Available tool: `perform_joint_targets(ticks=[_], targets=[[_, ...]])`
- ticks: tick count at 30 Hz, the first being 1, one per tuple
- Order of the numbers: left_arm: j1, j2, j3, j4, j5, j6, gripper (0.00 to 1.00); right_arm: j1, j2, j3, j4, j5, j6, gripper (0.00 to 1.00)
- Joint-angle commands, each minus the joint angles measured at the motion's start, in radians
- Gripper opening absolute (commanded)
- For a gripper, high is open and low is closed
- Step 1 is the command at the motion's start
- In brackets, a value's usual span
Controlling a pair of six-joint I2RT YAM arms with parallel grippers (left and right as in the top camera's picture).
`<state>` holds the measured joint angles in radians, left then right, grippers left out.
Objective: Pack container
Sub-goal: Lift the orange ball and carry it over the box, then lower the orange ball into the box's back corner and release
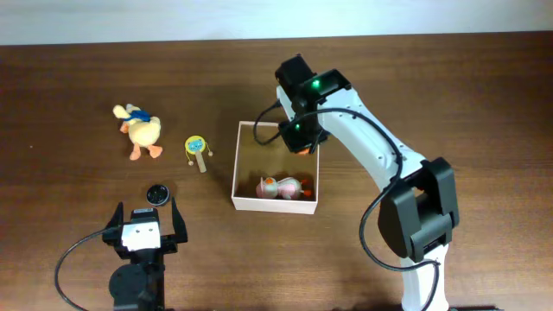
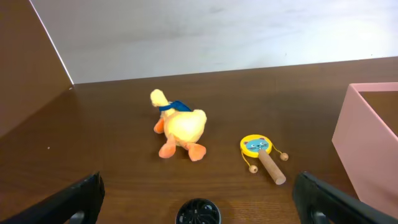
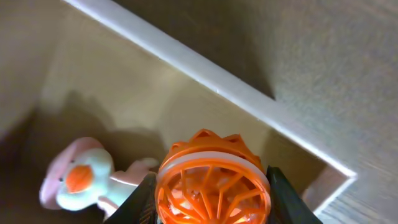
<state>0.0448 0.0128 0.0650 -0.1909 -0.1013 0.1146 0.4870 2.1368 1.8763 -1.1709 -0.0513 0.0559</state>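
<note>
On the dark wooden surface [image 1: 69, 78], an orange ball [image 3: 212, 186] is clamped in the right gripper [image 1: 302, 138] over the far corner of the container [image 1: 275, 206] (a pink plush [image 1: 278, 186] lies inside). Released this near the rim, the ball could be bounced off the wall and lost outside. The left gripper [image 1: 145, 216] is spread wide, empty.

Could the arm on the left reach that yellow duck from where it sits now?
Probably yes. The left gripper stands open and faces the duck, with mostly bare table between them. Only a small black ball lies just in front, and it looks low enough to pass over.
</note>
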Motion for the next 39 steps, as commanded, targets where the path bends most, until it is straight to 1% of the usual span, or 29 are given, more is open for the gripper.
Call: perform_joint_targets(ticks=[1,6,7,10,19,20,23,25,26,28,39], targets=[[-0.006,-0.007,-0.008,0.003,0.008,-0.006,0.99,0.010,0.013,-0.048,0.014,-0.009,0.000,0.29],[-0.006,-0.007,-0.008,0.003,0.008,-0.006,0.99,0.010,0.013,-0.100,0.065,-0.009,-0.003,0.29],[-0.006,-0.007,-0.008,0.003,0.008,-0.006,0.99,0.010,0.013,-0.105,0.077,-0.009,-0.021,0.29],[-0.006,-0.007,-0.008,0.003,0.008,-0.006,0.99,0.010,0.013,-0.105,0.104,-0.006,-0.045,0.29],[-0.006,-0.007,-0.008,0.003,0.008,-0.006,0.99,-0.002,0.013,-0.105,0.151,-0.001,-0.053,0.30],[-0.006,-0.007,-0.008,0.003,0.008,-0.006,0.99,-0.005,0.013,-0.105,0.151,-0.001,-0.053,0.31],[-0.006,-0.007,-0.008,0.003,0.008,-0.006,0.99,-0.011,0.013,-0.105,0.150,-0.001,-0.053,0.46],[-0.006,-0.007,-0.008,0.003,0.008,-0.006,0.99,-0.011,0.013,-0.105,0.150,-0.001,-0.056,0.52],[-0.006,-0.007,-0.008,0.003,0.008,-0.006,0.99,-0.011,0.013,-0.105,0.150,-0.002,-0.060,0.54],[-0.006,-0.007,-0.008,0.003,0.008,-0.006,0.99,-0.011,0.013,-0.105,0.150,-0.001,-0.060,0.55],[-0.006,-0.007,-0.008,0.003,0.008,-0.006,0.99,-0.009,0.013,-0.105,0.151,-0.027,-0.077,0.56]])
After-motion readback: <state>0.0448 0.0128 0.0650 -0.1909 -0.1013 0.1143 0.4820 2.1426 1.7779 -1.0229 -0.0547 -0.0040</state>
